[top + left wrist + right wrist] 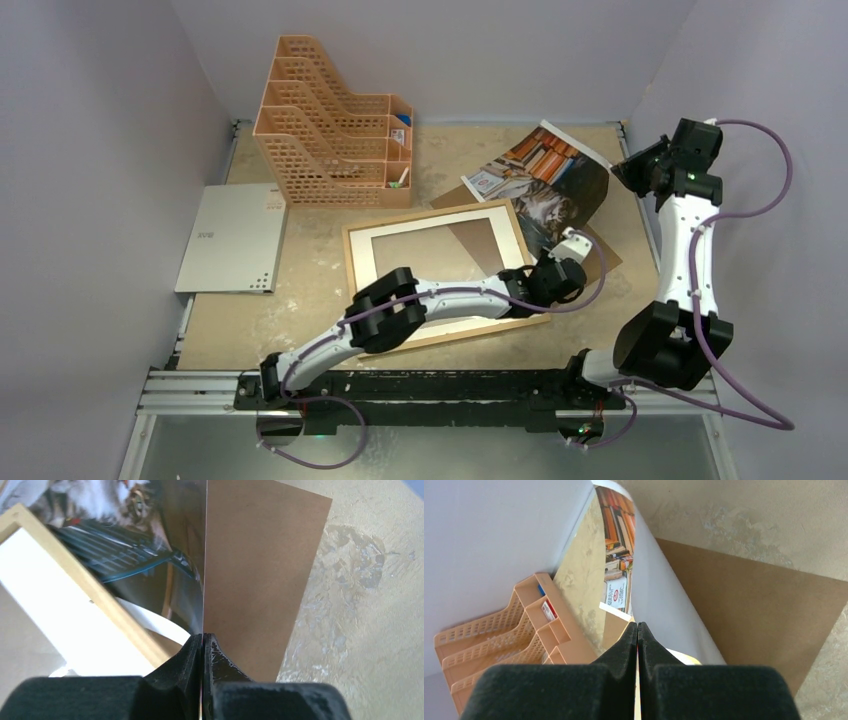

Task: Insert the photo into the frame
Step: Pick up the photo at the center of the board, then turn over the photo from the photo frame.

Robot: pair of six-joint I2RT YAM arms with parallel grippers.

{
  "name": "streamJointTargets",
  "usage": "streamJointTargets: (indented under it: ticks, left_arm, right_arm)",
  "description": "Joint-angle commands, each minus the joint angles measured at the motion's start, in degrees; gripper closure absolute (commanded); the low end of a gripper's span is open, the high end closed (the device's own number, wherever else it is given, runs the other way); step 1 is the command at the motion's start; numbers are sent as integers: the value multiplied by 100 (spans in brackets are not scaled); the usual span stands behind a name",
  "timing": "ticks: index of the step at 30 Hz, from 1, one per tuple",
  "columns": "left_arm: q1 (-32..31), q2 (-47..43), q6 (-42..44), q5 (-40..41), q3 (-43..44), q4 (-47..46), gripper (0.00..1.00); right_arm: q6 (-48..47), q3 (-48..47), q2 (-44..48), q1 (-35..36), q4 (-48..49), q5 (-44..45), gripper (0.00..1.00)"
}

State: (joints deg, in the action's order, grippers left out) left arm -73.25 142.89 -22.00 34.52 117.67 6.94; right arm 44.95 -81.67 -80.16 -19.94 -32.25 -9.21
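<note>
Beige table (300, 320): blotchy, worn top that carries everything.
Light-wood frame (430, 214): lies flat mid-table, with the left arm stretched across its near rail.
Orange organizer (330, 130): stands at the back, left of centre.
Photo (545, 165): just beside the frame's right rail, outside it, lifted off the table and bowed, printed side facing the frame.
Brown board (260, 570): lies flat under the raised photo.
Grey sheet (232, 238): lies flat at the table's left edge.
Left hand (203, 637): fingers pressed together, pinching the photo's near edge.
Right hand (637, 626): fingers pressed together, pinching the photo's far edge.
</note>
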Motion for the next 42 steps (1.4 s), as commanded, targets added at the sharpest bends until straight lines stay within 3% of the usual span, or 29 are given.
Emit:
streamJointTargets:
  ticks: [1,3,4,6,7,8,10,16,27,30,37,40,42]
  left_arm:
    - [8,-1095,-50,329,-512,-467,100]
    - [17,-1311,-10,310,-726,-521,100]
    - [21,-1410,1,286,-807,-537,100]
    - [66,-1566,34,70,-956,-551,100]
    - [103,-1611,11,-62,-971,-522,100]
    - [139,-1622,-30,-234,-951,-460,100]
    - [234,-1606,-151,-486,-862,-239,100]
    - [513,-1623,-315,-1058,-830,112,100]
    - [769,-1905,-123,-1231,-1148,229,100]
    - [863,-2086,361,-1588,-1424,10,100]
    - [965,-2701,2642,-2363,-2150,-602,100]
    - [1077,-2696,3032,-2604,-1989,-299,100]
    - [1248,-2696,2836,-2975,-1837,-62,100]
  right_arm:
    - [-224,130,205,-27,144,-42,100]
    - [-296,228,220,-25,166,5,93]
    - [-340,299,239,-20,180,37,82]
    - [-485,465,310,-23,141,127,45]
    - [-614,534,370,-25,63,207,31]
    - [-653,597,494,-24,-66,375,22]
    - [-667,815,794,-14,-101,504,12]
    - [-577,1073,1207,-17,-249,673,7]
    - [-547,1055,1423,-16,-93,454,10]
    - [-550,643,1293,-11,-22,204,9]
    - [-658,16,1227,-18,-166,501,9]
    - [-853,-570,1066,-14,-180,884,9]
    - [-1098,-802,951,-18,-68,1047,9]
